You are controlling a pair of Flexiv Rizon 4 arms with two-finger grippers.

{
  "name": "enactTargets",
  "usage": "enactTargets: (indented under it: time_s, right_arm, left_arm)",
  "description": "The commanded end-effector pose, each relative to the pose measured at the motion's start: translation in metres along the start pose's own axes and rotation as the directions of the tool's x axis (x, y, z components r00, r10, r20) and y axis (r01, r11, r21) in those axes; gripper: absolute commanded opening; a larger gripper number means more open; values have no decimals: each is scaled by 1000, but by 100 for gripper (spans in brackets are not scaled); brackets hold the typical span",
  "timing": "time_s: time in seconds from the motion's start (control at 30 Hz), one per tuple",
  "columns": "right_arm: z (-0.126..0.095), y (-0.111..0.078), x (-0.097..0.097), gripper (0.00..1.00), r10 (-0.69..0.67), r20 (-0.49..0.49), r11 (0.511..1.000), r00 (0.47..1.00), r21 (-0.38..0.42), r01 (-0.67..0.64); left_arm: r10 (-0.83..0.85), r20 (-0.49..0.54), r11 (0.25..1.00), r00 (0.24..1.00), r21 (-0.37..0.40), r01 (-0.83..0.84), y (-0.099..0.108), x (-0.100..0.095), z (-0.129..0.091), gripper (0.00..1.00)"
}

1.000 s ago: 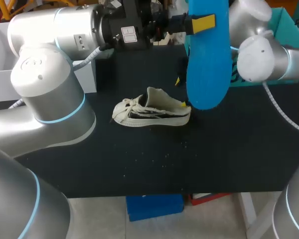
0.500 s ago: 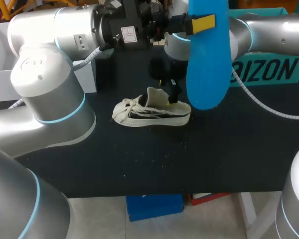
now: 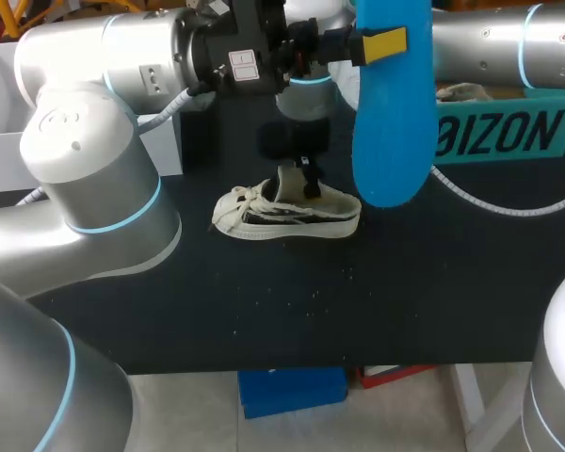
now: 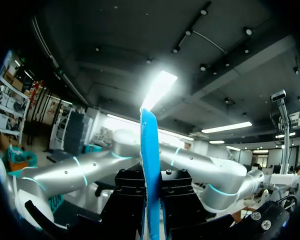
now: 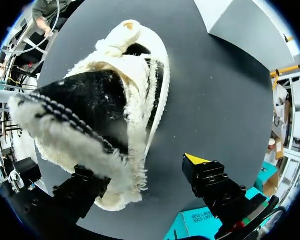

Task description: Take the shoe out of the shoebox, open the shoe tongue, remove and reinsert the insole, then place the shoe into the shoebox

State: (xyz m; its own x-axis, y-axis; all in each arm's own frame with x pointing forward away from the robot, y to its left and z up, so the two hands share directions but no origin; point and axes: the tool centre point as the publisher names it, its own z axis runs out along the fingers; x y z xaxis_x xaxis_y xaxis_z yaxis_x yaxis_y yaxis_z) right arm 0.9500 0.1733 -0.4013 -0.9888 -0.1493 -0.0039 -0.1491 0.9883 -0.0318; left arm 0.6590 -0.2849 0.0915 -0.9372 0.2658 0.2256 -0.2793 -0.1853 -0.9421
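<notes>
Left gripper [image 3: 377, 44] clamps blue insole [image 3: 391, 132] upright above heel of shoe [image 3: 287, 212], which lies mid bench [image 3: 433, 282]; right gripper [image 5: 142, 172] spread at its collar

Sneaker's down, insole's out and up in the air

The cream canvas low-top shoe [image 3: 287, 212] with dark side stripes sits on its sole mid black worktop [image 3: 433, 282], toe pointing left, frayed fuzzy collar gaping open. The bright blue flat insole [image 3: 393, 122] hangs upright off the worktop, pinched in the left tool [image 3: 381, 44]. The teal cardboard shoebox [image 3: 508, 137] sits open at the far right edge, apart from the shoe.
</notes>
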Motion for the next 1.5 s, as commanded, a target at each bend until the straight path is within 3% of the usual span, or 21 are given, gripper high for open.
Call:
enactTargets:
  time_s: [0.03, 0.07, 0.1, 1.0, 1.13, 1.27, 1.33, 1.4, 1.5]
  right_arm:
    - [10, 2, 1, 40, 18, -3, 1000, 1000, 16, -17]
    - [10, 3, 4, 31, 26, -9, 1000, 1000, 16, -25]
    - [12, 3, 6, 0, 32, -14, 999, 999, 9, -32]
    - [15, 2, 8, 0, 33, -28, 999, 999, 1, -33]
    - [-27, -6, 6, 0, 137, 3, 988, 991, 75, -137]
    - [-75, -25, 1, 0, 390, -10, 917, 921, 100, -387]
    - [-92, -36, -1, 0, 523, 13, 847, 852, 103, -522]
    - [-104, -45, -4, 0, 663, 38, 742, 747, 95, -663]
    - [-114, -57, -7, 0, 865, 92, 487, 494, 83, -869]
  left_arm:
    - [1, 1, 1000, 1000, 0, -1, 1, 0, 1, 0]
    - [1, 1, 1000, 1000, 0, -1, 1, 0, 1, 0]
    - [1, 1, 1000, 1000, 0, -1, 1, 0, 1, 0]
    - [1, 1, 1000, 1000, 0, -1, 1, 0, 1, 0]
    - [1, 1, 1000, 1000, 0, -1, 1, 0, 1, 0]
    - [1, 1, 1000, 1000, 0, -1, 1, 0, 1, 0]
    - [1, 1, 1000, 1000, 0, -1, 1, 0, 1, 0]
    - [1, 1, 1000, 1000, 0, -1, 1, 0, 1, 0]
    - [1, 1, 1000, 1000, 0, -1, 1, 0, 1, 0]
